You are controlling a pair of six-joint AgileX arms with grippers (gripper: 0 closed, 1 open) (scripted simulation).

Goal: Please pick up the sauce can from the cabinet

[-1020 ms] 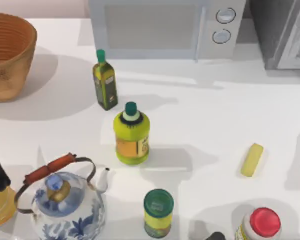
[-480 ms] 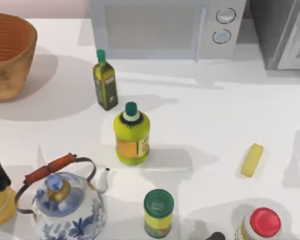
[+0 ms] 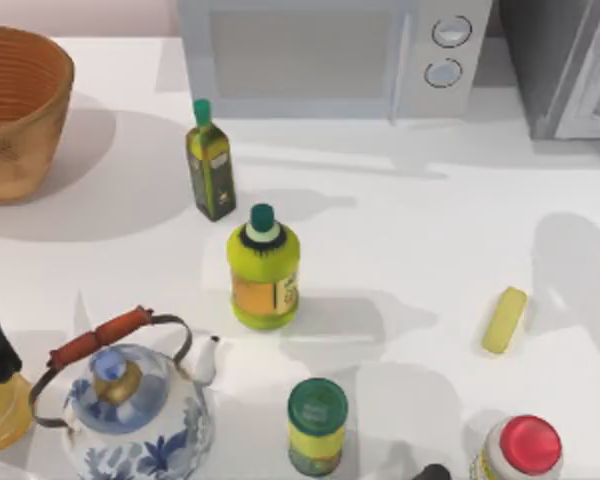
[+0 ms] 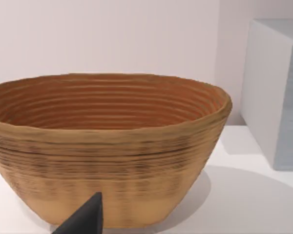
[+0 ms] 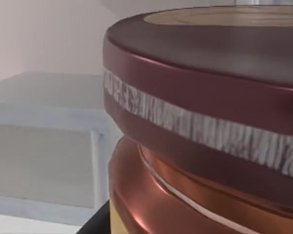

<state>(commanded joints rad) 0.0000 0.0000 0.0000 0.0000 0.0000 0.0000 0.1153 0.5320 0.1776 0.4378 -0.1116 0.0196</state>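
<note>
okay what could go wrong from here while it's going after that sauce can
1. The maroon-rimmed sauce can sits very close to the right wrist camera; if the grip is shallow, it may slip.
2. On the top view's right side, the yellow block and the red-capped white container stand below the dark grey cabinet; a low-carried can might knock them.

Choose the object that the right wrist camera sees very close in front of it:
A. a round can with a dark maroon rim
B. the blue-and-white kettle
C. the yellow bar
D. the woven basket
A: the sauce can with its dark maroon rim and coppery side sits right against the right wrist camera, with a pale grey panel behind it.
</note>
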